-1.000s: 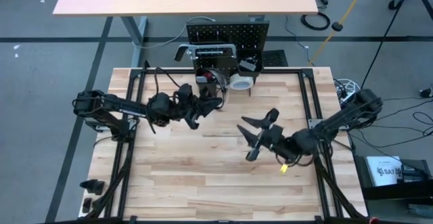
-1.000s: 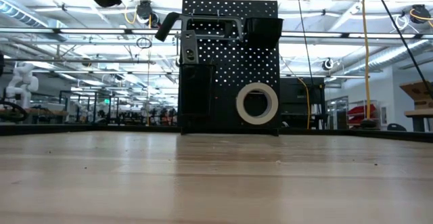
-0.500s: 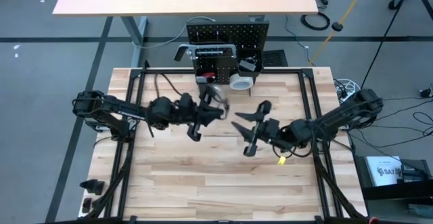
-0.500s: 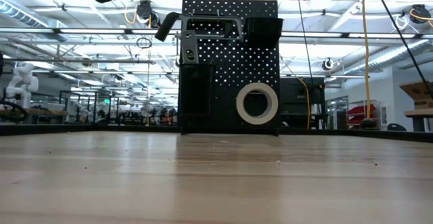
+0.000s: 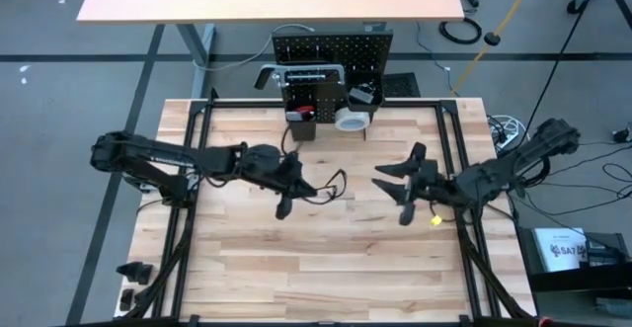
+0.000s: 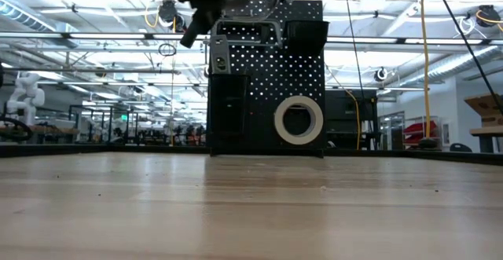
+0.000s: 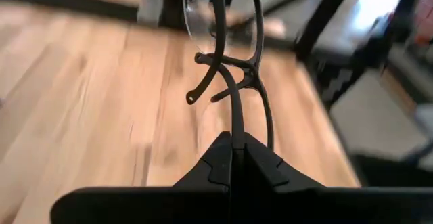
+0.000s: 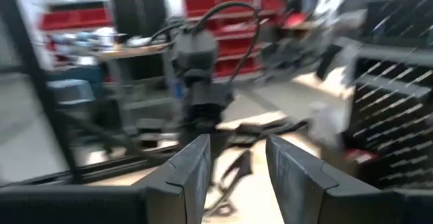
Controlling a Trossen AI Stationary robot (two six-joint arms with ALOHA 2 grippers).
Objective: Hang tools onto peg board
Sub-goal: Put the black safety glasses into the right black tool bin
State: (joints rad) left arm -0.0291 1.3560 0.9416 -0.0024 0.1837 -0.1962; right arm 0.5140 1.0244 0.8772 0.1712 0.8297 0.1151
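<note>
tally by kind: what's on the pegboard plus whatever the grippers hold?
Hacksaw: 1
Tape roll: 1
Black bins: 2
Glasses, in left gripper: 1
Total: 5

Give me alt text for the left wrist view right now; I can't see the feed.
The left pincer is shut on the thin temple arms of a pair of safety glasses, holding them out ahead of the camera above the light wooden tabletop. A clear lens shows at the far end of the dark frame. A dark metal frame rail crosses beyond.
</note>
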